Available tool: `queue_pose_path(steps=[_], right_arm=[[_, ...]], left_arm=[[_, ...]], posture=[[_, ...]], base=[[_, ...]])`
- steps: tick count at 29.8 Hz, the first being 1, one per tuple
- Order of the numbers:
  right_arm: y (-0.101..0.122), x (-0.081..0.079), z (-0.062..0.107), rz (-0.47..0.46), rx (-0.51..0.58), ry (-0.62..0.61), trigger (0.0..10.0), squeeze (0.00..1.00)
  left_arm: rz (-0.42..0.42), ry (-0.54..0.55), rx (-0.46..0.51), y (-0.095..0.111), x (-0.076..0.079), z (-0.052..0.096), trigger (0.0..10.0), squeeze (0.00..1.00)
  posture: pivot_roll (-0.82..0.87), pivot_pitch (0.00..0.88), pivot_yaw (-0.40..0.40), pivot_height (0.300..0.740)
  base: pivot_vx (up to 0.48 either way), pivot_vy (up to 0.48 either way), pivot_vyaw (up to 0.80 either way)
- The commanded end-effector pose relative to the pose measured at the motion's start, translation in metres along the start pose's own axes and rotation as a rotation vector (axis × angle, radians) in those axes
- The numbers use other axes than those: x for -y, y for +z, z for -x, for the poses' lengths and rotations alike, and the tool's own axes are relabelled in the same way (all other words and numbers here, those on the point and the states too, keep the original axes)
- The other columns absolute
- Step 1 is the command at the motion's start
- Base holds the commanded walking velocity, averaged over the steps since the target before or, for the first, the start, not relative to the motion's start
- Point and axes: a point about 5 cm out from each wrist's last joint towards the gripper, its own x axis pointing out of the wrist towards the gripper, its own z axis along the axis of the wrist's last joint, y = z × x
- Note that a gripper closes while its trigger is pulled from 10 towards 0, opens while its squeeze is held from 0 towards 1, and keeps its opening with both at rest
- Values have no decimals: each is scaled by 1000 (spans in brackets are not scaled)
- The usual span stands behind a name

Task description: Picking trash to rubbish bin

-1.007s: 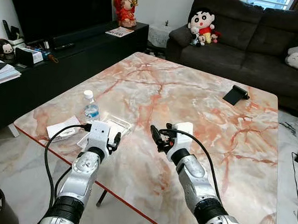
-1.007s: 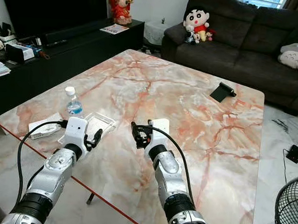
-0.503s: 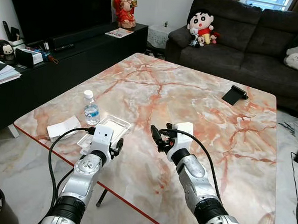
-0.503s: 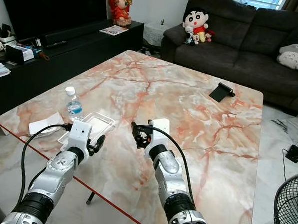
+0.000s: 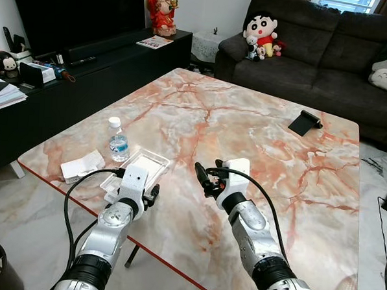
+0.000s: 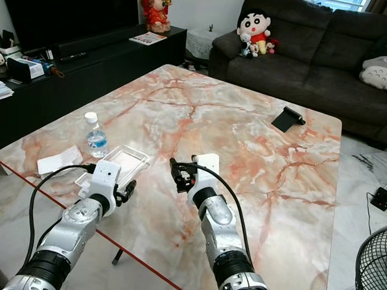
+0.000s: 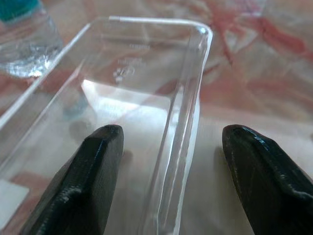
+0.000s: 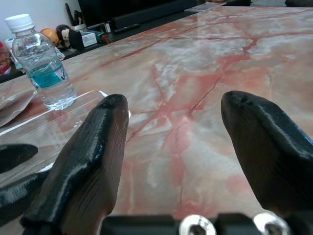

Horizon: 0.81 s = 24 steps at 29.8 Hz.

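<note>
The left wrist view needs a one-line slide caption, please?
Open left tool straddling the wall of a clear tray, bottle beside it.

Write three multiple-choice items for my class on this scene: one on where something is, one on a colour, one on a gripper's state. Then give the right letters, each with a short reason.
1. Where does the water bottle stand?
A. On the sofa
B. On the marble table, beside the clear plastic tray
C. On the floor

2. What colour is the bottle's cap?
A. White
B. Red
C. Black

3. How is the left gripper set?
A. Shut on the bottle
B. Shut with nothing in it
C. Open, its fingers either side of the tray's wall

Key: 1 B, the bottle stands on the table next to the tray. 2 A, the right wrist view shows a white cap. 3 C, the left wrist view shows one finger over the tray's inside and the other outside it.
</note>
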Motion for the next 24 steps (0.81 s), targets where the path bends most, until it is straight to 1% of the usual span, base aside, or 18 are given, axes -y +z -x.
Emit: queue_pose_path(steps=[1,6,7,8,9,24], right_arm=[[3,0,-1,3,7,0,10000,0],[2,-1,-1,3,7,1,10000,0],[2,0,-1,3,6,0,10000,0],[2,0,-1,3,6,0,10000,0],[2,0,-1,3,7,-2,10000,0],[2,1,-1,0,5,-6,10000,0]], left_arm=[[-23,-4,-22,-1,1,-1,10000,0],[-26,11,-45,-3,0,-2,10000,0],[-26,9,-44,-3,0,-2,9255,0],[-26,9,-44,-3,0,-2,9255,0],[-26,7,-42,-2,0,-2,0,0],[-15,2,-38,-1,1,-3,0,0]], posture=[[3,2,-51,740],[3,3,-52,740],[3,3,-52,740],[3,3,-52,740],[3,12,-54,740],[7,26,-56,740]], base=[[0,0,0],[0,0,0],[0,0,0],[0,0,0],[0,0,0],[0,0,0]])
